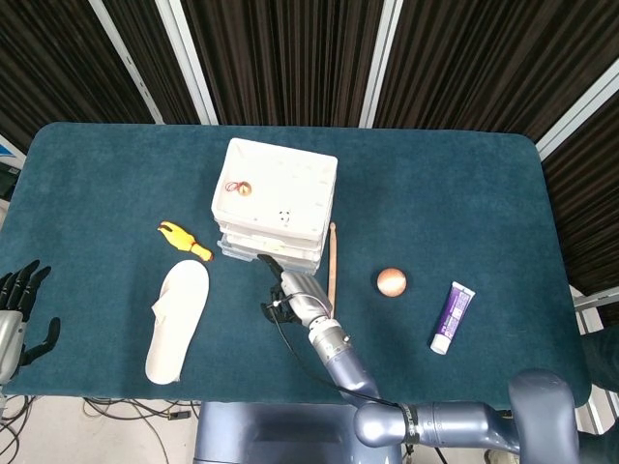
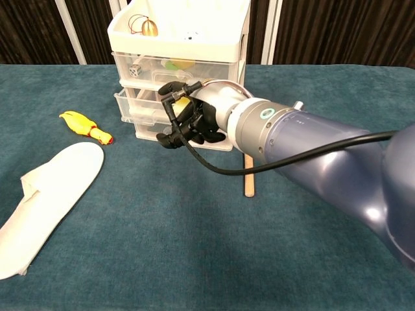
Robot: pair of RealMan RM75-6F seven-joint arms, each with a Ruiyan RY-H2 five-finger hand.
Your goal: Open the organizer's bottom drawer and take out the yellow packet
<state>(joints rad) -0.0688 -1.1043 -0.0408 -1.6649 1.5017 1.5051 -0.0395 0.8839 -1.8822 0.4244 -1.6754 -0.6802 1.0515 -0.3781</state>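
The right hand (image 2: pixel 188 120), fingers curled and empty, should hook the bottom drawer (image 2: pixel 146 129) handle and pull straight.

Right robot hand (image 2: pixel 188 120): fingers curled in, nothing visibly held, arm stretched forward.
Left robot hand (image 1: pixel 17 307): fingers spread, holding nothing.

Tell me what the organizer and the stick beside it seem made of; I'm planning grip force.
Organizer: looks like plastic, with a glossy white frame and clear drawers whose contents show through. Stick: probably bare wood, judging by its matte tan surface.
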